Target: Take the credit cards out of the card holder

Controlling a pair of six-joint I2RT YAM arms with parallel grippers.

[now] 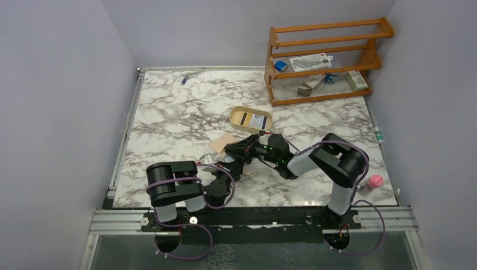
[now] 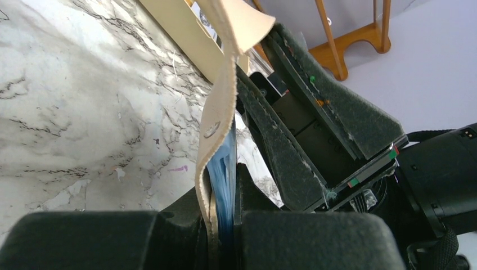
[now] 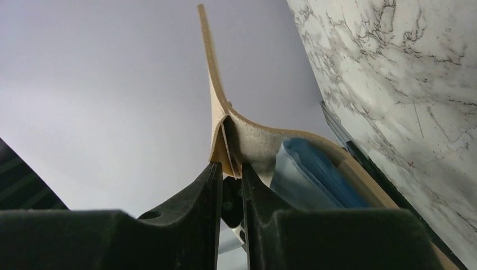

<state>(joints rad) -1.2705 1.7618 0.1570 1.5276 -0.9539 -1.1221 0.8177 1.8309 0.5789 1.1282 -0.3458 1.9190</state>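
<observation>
**A:** The card holder (image 1: pixel 224 142): where is it lying in this figure?

**B:** It is hanging just below the centre of the overhead frame, stretched between the two grippers and, as far as the wrist views show, lifted off the tabletop. The left gripper (image 2: pixel 222 191) is pinching nearly shut on the holder's lower edge, with the credit cards (image 2: pixel 223 169) sandwiched inside. The right gripper (image 3: pixel 230 177) is clamping, almost closed, on one tan flap and is gripping nothing else.

**A:** What is threatening to go wrong?

**B:** Taking the largest risk first, in my judgement: the grippers are working finger to finger, so a pull along the wrong line is risking a collision. Next, the flap is bending sharply at the centre of the right wrist frame, so it may be slipping out of that thin pinch. Smallest, the left pinch is trapping the blue cards together with the holder. They are likely jamming rather than sliding free, or dropping if the pinch relaxes.

**A:** And the setting?

**B:** Plain grey walls (image 1: pixel 56 84) are enclosing a white marble-patterned table (image 1: pixel 169 112). A wooden rack (image 1: pixel 273 62) is standing at the upper right. An oval tan tray (image 1: pixel 232 116), lying just above the grippers, is holding flat cards. A pink object (image 1: pixel 374 181) is sitting at the right edge.
</observation>
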